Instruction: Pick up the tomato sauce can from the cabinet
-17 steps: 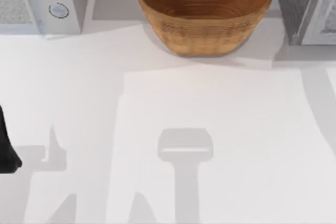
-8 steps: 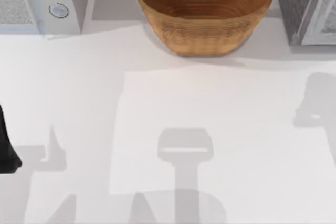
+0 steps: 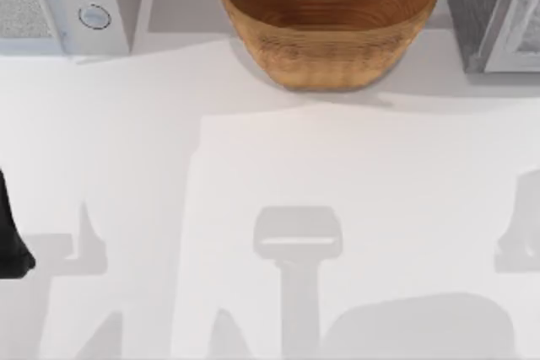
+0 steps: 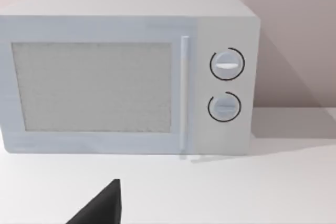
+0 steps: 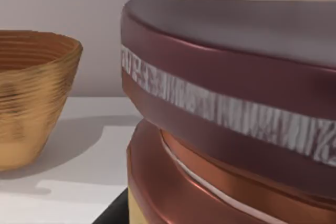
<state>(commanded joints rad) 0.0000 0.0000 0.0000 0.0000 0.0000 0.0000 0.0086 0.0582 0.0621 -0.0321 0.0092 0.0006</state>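
Note:
The tomato sauce can (image 5: 231, 103) looms very close in the right wrist view. It has a dark maroon rim, a pale streaked band, a coppery lower part and a tan top. It hangs above the white table, and my right gripper (image 5: 113, 213), seen as a dark sliver under the can, is shut on it. The grey cabinet (image 3: 494, 10) stands at the back right of the top view. My left arm (image 3: 10, 238) is parked at the table's left edge, and a dark tip of the left gripper (image 4: 100, 209) faces the microwave.
A big woven brown basket (image 3: 329, 18) sits at the back middle and also appears as the basket (image 5: 31, 98) beyond the can. A white microwave (image 3: 63, 2) stands at the back left, and the microwave (image 4: 126, 77) has its door shut. Arm shadows lie across the white table (image 3: 253, 166).
The shadow at the table's right has slid toward the front edge, and a large rounded shadow has grown at the front right. The basket, microwave and left arm have not moved.

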